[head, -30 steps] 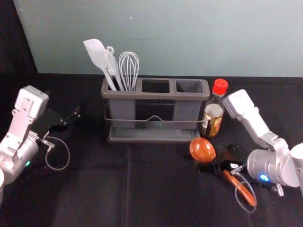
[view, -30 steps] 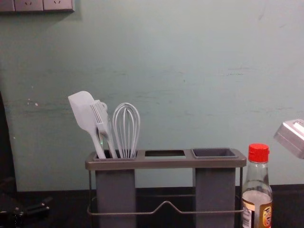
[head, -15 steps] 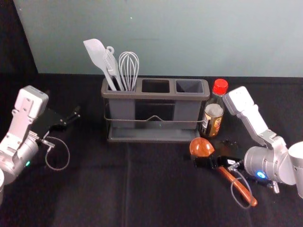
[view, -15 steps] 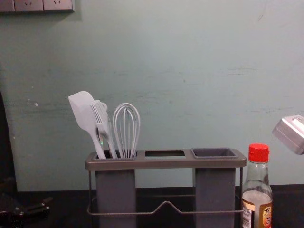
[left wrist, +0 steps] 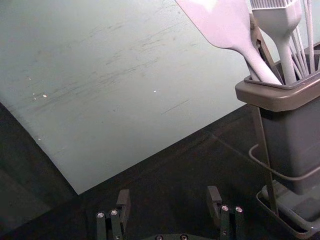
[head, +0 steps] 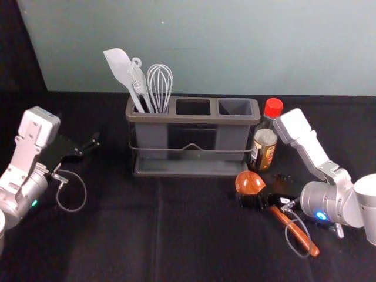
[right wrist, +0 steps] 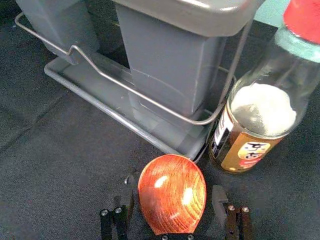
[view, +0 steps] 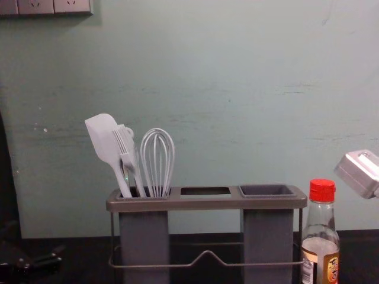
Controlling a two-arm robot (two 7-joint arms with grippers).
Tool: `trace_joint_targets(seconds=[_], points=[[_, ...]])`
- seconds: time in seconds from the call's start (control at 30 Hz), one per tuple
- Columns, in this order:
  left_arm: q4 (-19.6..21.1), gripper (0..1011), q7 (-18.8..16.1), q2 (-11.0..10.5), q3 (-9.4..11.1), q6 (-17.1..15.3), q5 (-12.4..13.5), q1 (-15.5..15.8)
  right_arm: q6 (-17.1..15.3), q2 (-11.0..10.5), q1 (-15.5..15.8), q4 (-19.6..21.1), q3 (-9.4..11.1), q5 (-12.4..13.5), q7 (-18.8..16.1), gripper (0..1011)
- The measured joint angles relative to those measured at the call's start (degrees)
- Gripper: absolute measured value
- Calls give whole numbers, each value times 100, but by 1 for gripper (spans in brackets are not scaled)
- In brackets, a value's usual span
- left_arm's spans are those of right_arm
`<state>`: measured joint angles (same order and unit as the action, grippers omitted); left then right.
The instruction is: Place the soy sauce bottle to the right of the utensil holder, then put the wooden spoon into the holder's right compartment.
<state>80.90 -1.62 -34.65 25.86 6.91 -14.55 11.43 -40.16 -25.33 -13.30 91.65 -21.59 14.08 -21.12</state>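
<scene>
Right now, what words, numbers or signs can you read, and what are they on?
No text reads for certain.
Soy sauce bottle: dark characters on its label, too blurred to read.
Right gripper: white patch, too small to tell any writing.
Utensil holder: none seen.

A spatula point(head: 120, 67), brush point(head: 138, 81) and whisk point(head: 160, 88) are held in the left compartment of the holder point(head: 194, 118), the bottle point(head: 264, 144) is stood just right of it, and the spoon point(head: 250, 183) is laid before both, its handle directed right and forward, away from the holder.
</scene>
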Motion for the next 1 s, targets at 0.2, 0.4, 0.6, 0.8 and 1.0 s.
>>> trace_joint_targets(seconds=[0.2, 0.4, 0.6, 0.8, 1.0], points=[[0, 1005, 0, 0, 0, 0, 0, 0, 68, 32, -44, -90, -27, -72, -31, 1004], [0, 1005, 0, 0, 0, 0, 0, 0, 165, 58, -77, -149, -60, -151, -68, 1004], [0, 1005, 0, 0, 0, 0, 0, 0, 214, 76, -89, -176, -78, -199, -103, 1004], [0, 1005, 0, 0, 0, 0, 0, 0, 229, 101, -95, -198, -77, -241, -115, 1004], [0, 1005, 0, 0, 0, 0, 0, 0, 247, 113, -108, -222, -69, -270, -152, 1004]])
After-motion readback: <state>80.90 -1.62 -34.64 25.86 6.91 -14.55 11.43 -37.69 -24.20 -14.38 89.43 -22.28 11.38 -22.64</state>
